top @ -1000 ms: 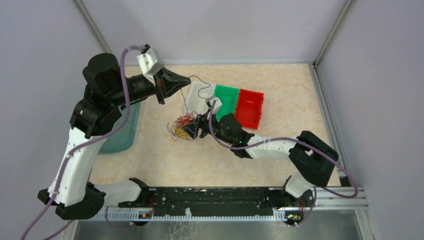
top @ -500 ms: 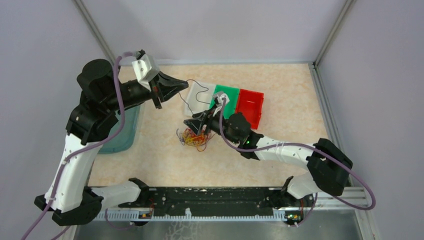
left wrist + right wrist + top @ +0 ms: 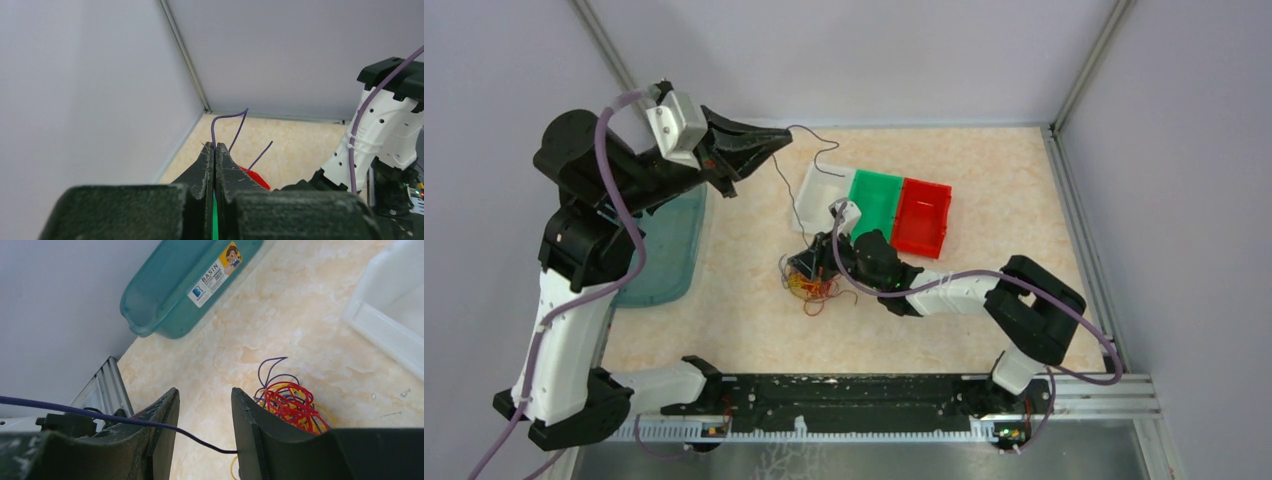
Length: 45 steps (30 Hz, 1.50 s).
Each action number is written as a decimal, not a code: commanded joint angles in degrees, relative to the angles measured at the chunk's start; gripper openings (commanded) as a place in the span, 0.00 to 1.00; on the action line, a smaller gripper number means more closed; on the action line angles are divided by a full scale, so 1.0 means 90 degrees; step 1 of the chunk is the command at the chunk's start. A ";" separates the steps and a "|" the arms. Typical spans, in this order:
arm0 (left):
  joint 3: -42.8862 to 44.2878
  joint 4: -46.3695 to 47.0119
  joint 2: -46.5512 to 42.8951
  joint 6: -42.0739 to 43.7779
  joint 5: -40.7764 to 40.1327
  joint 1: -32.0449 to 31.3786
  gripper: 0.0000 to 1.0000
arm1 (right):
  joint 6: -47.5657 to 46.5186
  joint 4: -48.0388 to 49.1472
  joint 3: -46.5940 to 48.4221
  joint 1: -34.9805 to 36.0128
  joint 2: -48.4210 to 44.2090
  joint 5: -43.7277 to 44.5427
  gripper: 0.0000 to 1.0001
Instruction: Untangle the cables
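Note:
The cables form a small tangle [image 3: 816, 287] of red, yellow and dark strands on the table's middle. One dark cable [image 3: 781, 195] rises from the tangle to my left gripper [image 3: 782, 137], which is held high at the back left and is shut on it. In the left wrist view the strand [image 3: 227, 117] loops out past the closed tips of that gripper [image 3: 215, 145]. My right gripper [image 3: 804, 268] sits above the tangle's back edge. Its jaws [image 3: 204, 390] stand apart, the dark strand [image 3: 150, 422] crosses the gap unpinched, and the tangle [image 3: 290, 402] lies below them.
A row of white [image 3: 817, 196], green [image 3: 879, 200] and red [image 3: 922, 215] bins stands behind the tangle. A teal basin [image 3: 664, 262] lies at the left edge, also visible in the right wrist view as the basin [image 3: 190, 285]. Walls and metal posts enclose the table.
My left gripper has risen, pulling the dark cable out of the tangle. The right gripper has dropped toward the tangle and its jaws have narrowed.

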 commanded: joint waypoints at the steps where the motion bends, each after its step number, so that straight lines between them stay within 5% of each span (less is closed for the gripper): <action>1: 0.0122 0.1094 -0.0165 -0.0028 -0.0111 -0.0035 0.00 | 0.0259 0.0711 0.0359 0.0112 0.0055 -0.0140 0.44; 9: -0.0283 0.3334 -0.0396 -0.0020 -0.1283 -0.0030 0.00 | 0.0317 0.0805 0.0184 0.0125 0.0177 0.0012 0.44; 34: 0.2102 0.4772 0.0884 0.1490 -0.1803 -0.0033 0.00 | 0.0402 0.0821 -0.0223 0.0131 0.1190 0.0075 0.44; 45: 0.2192 0.6762 0.1289 0.3364 -0.1757 -0.0030 0.00 | 0.0272 0.0792 -0.0529 0.0130 0.1346 0.0477 0.45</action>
